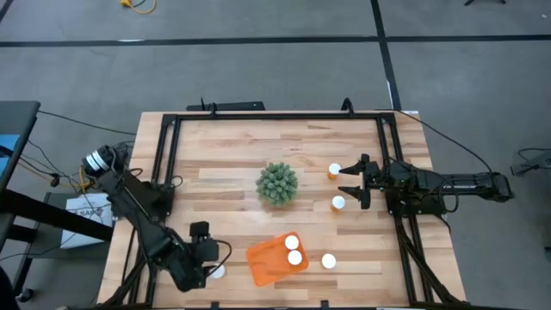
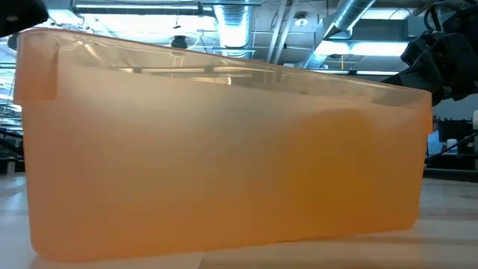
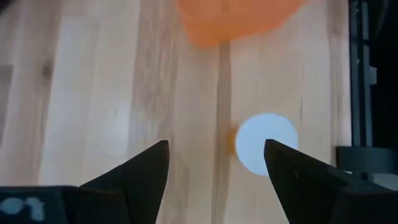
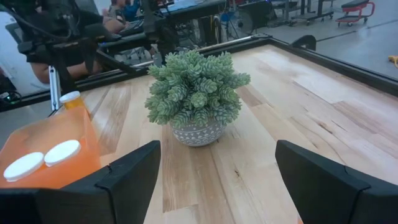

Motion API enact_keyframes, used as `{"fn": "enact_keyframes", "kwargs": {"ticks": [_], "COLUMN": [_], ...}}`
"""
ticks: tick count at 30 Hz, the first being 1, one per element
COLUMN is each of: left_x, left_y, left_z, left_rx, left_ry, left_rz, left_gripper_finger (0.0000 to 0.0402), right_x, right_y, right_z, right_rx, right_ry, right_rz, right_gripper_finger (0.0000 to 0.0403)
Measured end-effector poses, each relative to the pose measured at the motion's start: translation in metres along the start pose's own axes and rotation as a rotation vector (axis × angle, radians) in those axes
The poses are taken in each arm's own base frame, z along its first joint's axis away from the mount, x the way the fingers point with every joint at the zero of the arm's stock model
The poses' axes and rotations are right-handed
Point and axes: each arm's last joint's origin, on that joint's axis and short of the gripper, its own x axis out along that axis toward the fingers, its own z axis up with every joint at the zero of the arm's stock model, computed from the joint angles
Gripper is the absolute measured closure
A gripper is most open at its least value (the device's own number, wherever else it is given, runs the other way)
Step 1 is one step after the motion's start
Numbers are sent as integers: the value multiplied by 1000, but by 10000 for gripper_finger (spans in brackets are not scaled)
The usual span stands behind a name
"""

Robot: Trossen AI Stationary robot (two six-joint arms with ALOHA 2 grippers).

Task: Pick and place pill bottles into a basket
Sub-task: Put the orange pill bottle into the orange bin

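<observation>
The orange basket [image 1: 269,263] lies near the table's front edge and holds two white-capped pill bottles [image 1: 294,250]. Its wall fills the low view [image 2: 224,149]. One bottle [image 1: 328,260] stands just right of the basket. My left gripper [image 3: 214,146] is open, pointing down left of the basket. A bottle's white cap [image 3: 266,143] shows below it, close to one finger. My right gripper [image 1: 351,183] is open at the table's right, level, facing the plant. Two bottles [image 1: 334,170] [image 1: 338,203] stand just outside its fingertips, one on each side.
A green spiky plant [image 1: 277,183] in a grey pot stands at the table's middle, straight ahead of my right gripper [image 4: 217,155]. A black frame [image 1: 275,114] runs round the table's edges. Bare wood lies at the far side and far left.
</observation>
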Motion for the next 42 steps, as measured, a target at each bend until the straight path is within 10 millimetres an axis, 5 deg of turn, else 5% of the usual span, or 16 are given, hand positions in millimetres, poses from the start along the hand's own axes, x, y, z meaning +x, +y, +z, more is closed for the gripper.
{"fn": "enact_keyframes", "kwargs": {"ticks": [11,23,42], "left_x": [22,22,24], "left_y": [-25,-24,-22], "left_z": [-6,-4,-1], "left_rx": [-56,-51,-44], "left_ry": [30,30,28], "left_rz": [-105,-109,-109], "left_gripper_finger": [148,145,74], "right_x": [0,0,0], "right_y": [0,0,0], "right_z": [0,0,0], "right_rx": [0,0,0], "right_ry": [0,0,0], "right_rz": [0,0,0], "right_gripper_finger": [92,92,92]}}
